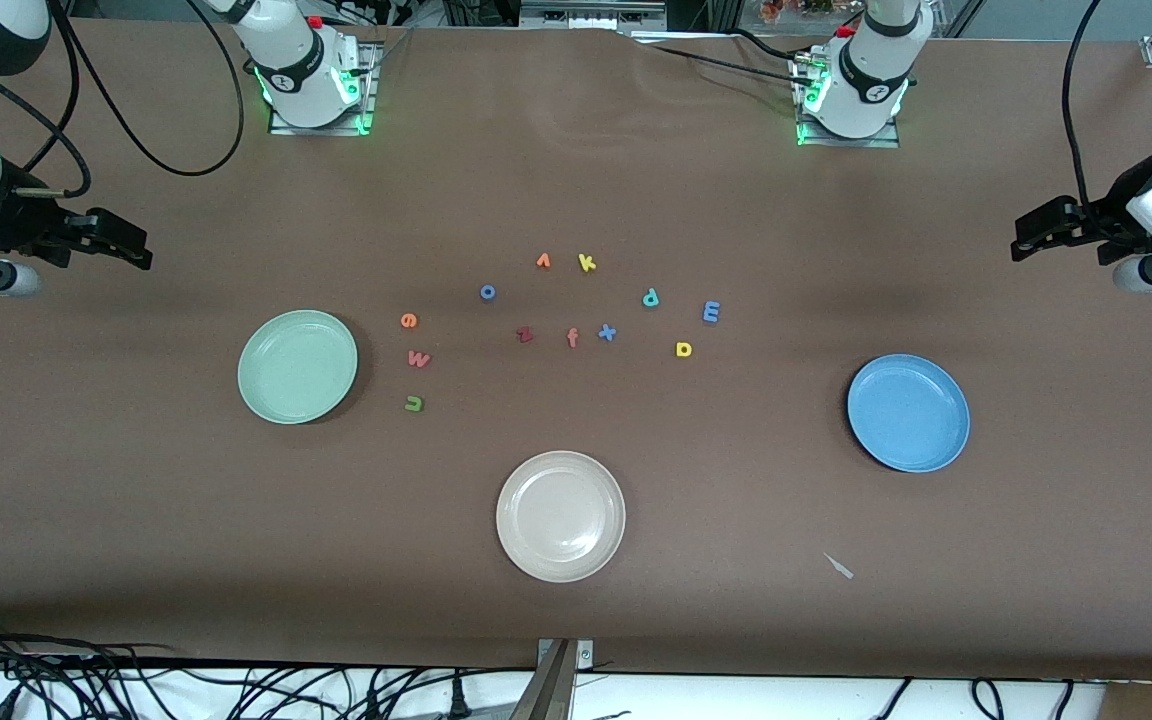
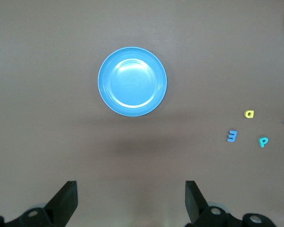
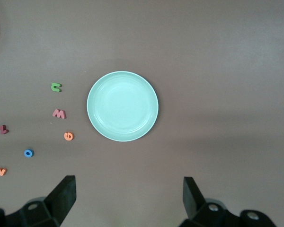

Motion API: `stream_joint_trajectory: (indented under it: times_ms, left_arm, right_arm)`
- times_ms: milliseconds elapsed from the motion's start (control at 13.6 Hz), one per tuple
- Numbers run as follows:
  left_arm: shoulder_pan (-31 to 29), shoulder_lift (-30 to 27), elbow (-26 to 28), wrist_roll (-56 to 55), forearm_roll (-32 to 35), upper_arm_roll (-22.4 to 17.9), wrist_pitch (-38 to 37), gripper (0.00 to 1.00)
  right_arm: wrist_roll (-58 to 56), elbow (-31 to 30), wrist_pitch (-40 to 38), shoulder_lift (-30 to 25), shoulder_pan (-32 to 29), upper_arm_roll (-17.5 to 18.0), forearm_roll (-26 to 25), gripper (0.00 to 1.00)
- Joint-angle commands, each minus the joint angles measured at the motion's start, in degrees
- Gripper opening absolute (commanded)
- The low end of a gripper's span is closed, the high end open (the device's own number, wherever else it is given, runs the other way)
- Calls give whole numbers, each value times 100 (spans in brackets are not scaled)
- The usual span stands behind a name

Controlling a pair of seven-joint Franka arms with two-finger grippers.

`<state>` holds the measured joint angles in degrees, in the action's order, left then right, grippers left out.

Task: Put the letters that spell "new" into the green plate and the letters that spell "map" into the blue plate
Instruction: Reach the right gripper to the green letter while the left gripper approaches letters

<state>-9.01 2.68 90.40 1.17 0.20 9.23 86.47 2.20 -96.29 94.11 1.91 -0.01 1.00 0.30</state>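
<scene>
Right gripper (image 1: 141, 255), fingers spread, empty, hovering over table edge at right arm's end. Left gripper (image 1: 1021, 243), likewise spread, waiting over other end.

Green plate (image 1: 297, 366) sitting beside e (image 1: 409, 320), w (image 1: 419, 358), n (image 1: 414, 403) column. Blue plate (image 1: 908, 412) lying apart from m (image 1: 711, 312), a (image 1: 683, 349), p (image 1: 651, 297).

Judged step: descend vertically, pinch across narrow strokes. Letters lying flat, variously rotated; m turned sideways.

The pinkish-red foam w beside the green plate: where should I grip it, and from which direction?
Probably straight down from above, jaws closing across its outer edges. The pinkish-red foam w lies flat on the brown table, with the orange foam e and olive-green foam n spaced apart from it. The right gripper, open, is the closer one; the left gripper waits, open.
</scene>
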Motion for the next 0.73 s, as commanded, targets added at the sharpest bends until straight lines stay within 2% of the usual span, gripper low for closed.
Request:
stream_joint_trajectory:
  times_ms: [0,294,514,661]
  left_arm:
    - [-4,-30,21,120,-81,-9,-34,100]
    - [48,198,-58,103,-116,9,45,100]
    - [328,356,-58,42,-134,53,230,100]
    - [461,566,-58,67,-134,62,248,100]
  right_arm:
    - [44,-197,264,20,-87,67,67,100]
    - [648,-232,967,572,193,76,49,100]
    - [1149,-232,1529,1239,782,67,-187,100]
    - [1955,-398,2134,1645,1142,67,-250,100]
